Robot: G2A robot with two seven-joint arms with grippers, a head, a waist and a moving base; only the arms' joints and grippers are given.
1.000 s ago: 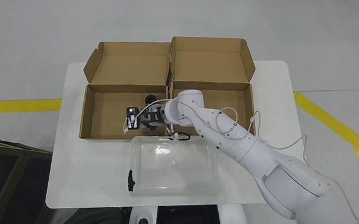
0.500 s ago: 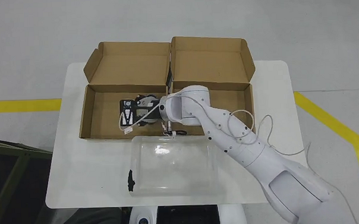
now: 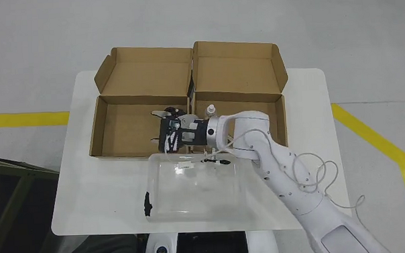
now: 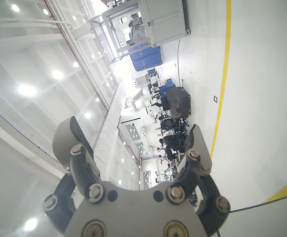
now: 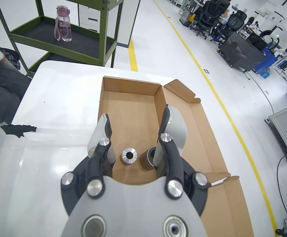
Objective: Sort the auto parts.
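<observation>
Two open cardboard boxes stand side by side on the white table: the left box [image 3: 122, 132] and the right box [image 3: 256, 114]. My right gripper [image 3: 155, 127] hangs open over the right part of the left box, with nothing between its fingers. In the right wrist view, the gripper [image 5: 135, 113] is above a silver cylindrical part [image 5: 129, 156] with a centre hole. A dark ring-shaped part [image 5: 148, 159] stands beside that part on the floor of the box [image 5: 132, 105]. My left gripper [image 4: 133, 123] is open and empty, pointing about level into the room.
A clear plastic bin [image 3: 153, 192] sits in front of the boxes, with black tape [image 3: 147, 205] on its left rim and a small dark item [image 3: 216, 162] at its far edge. The raised box flaps [image 3: 150, 71] stand behind. A green shelf [image 5: 67, 48] stands beyond the table.
My right gripper has risen and drawn back to the right, high above the left box, and the arm's elbow has swung rightward. The boxes and bin have not moved.
</observation>
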